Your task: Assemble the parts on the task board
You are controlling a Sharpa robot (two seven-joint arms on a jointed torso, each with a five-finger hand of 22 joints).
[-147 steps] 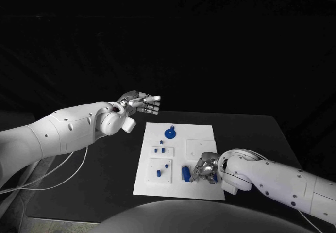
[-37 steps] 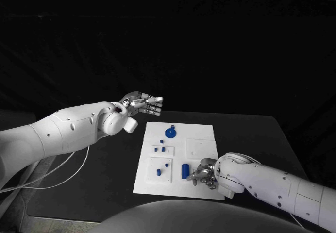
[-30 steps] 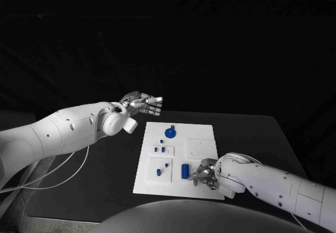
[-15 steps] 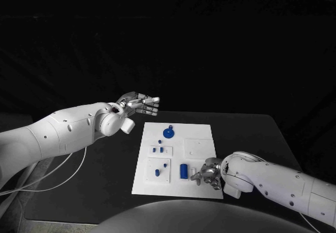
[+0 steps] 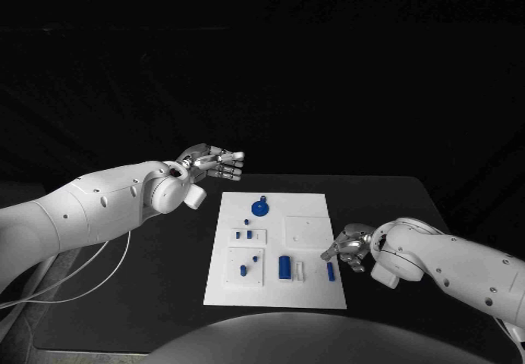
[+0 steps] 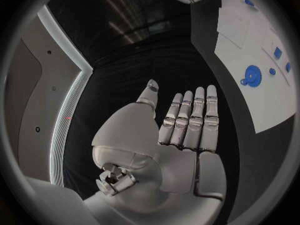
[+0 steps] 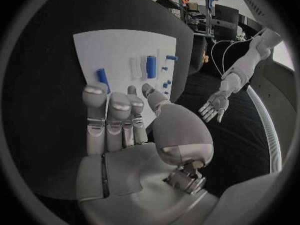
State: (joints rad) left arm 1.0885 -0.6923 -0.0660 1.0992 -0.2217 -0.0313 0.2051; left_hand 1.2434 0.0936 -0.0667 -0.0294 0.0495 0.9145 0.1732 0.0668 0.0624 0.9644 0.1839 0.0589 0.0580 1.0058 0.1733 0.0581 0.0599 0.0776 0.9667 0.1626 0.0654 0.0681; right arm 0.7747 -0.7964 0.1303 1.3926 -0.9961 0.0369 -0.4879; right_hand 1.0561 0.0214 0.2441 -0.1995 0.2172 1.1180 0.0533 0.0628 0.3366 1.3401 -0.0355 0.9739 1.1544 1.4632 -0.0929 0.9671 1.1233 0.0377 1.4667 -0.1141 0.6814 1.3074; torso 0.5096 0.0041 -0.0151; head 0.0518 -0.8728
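Note:
The white task board (image 5: 312, 292) lies in the middle of the black table. On it are a round blue part with a loop (image 5: 260, 206), several small blue pieces (image 5: 247, 236), a blue cylinder (image 5: 284, 265) and a short blue bar (image 5: 328, 271). My right hand (image 5: 348, 250) hovers at the board's right edge, just beyond the bar, fingers curled and holding nothing. The right wrist view shows the bar (image 7: 102, 76) past its fingertips (image 7: 95, 92) and the cylinder (image 7: 150, 66) farther on. My left hand (image 5: 213, 163) is raised beyond the board's far left corner, open and empty.
The board's right half holds a bare square recess (image 5: 309, 230). Black table (image 5: 164, 265) surrounds the board on all sides. In the left wrist view the board (image 6: 262, 50) lies off to one side of my flat left hand (image 6: 181, 135).
My right hand has drawn back from the board's near right part to its right edge. A short blue bar now lies where the hand was. The left hand has stayed raised.

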